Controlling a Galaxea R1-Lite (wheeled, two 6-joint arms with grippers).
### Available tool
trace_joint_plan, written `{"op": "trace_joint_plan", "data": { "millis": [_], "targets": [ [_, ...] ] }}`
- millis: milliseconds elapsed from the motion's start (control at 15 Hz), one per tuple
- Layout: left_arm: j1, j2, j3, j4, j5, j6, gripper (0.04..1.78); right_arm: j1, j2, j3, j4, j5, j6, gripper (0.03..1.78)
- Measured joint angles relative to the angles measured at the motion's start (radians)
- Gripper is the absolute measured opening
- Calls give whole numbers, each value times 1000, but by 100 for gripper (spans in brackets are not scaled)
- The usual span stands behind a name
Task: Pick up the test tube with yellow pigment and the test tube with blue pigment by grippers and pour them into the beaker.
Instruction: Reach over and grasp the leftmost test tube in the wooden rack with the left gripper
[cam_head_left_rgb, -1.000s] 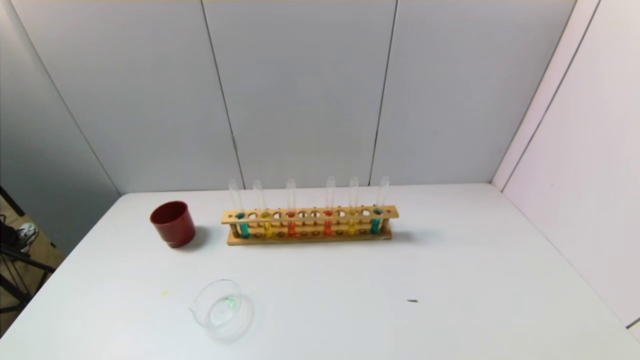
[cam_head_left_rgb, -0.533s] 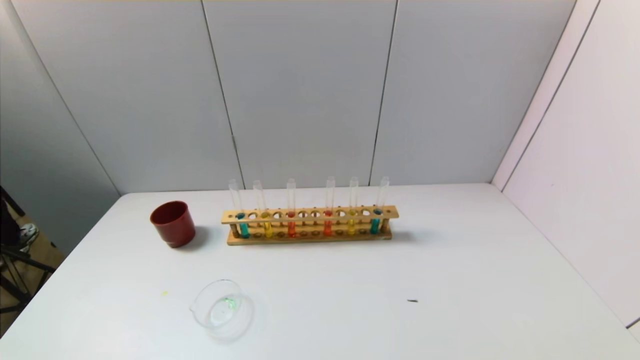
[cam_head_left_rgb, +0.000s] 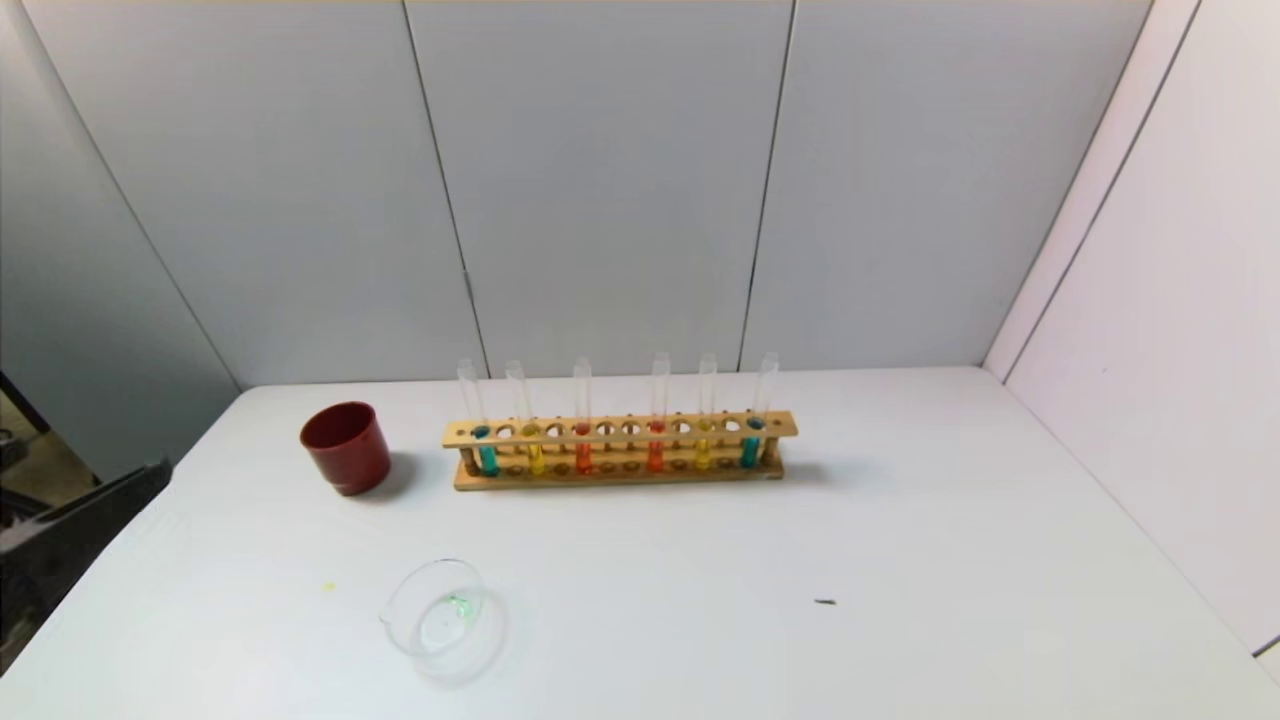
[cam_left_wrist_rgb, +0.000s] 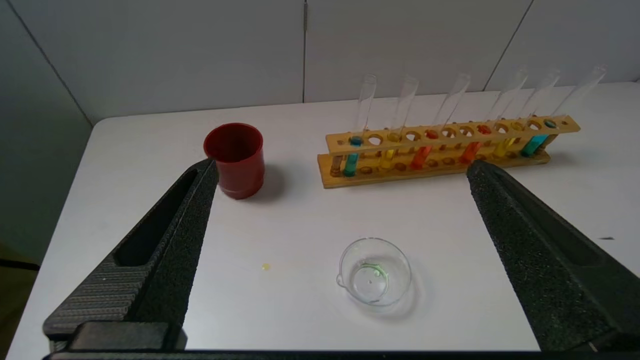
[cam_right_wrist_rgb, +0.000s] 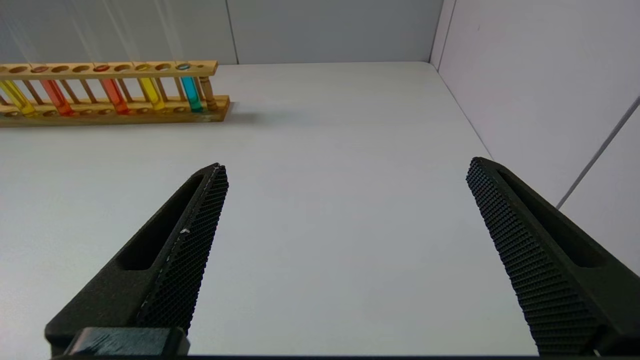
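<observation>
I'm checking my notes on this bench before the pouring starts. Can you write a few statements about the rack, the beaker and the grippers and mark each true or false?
1. Six tubes stand in the wooden rack. True.
2. The beaker is full of blue liquid. False: it is nearly empty, with only a small green trace.
3. The left gripper is open and holds nothing. True.
4. The right gripper grips a yellow tube. False: it is open and empty, away from the rack.
5. The red cup stands beside the rack's left end. True.
</observation>
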Motion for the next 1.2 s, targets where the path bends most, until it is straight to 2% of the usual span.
{"op": "trace_joint_plan", "data": {
  "millis": [467, 867, 1067, 1200],
  "targets": [
    [-48, 536, -65, -404, 4, 0, 175, 0, 0, 0, 0, -1, 0, 174],
    [-159, 816, -74, -623, 61, -1, 175, 0, 0, 0, 0, 0, 0, 174],
    [-179, 941, -57, -777, 81, 0, 175, 0, 0, 0, 0, 0, 0, 174],
    [-186, 994, -47, -827, 86, 1, 175, 0, 0, 0, 0, 0, 0, 174]
  ]
}}
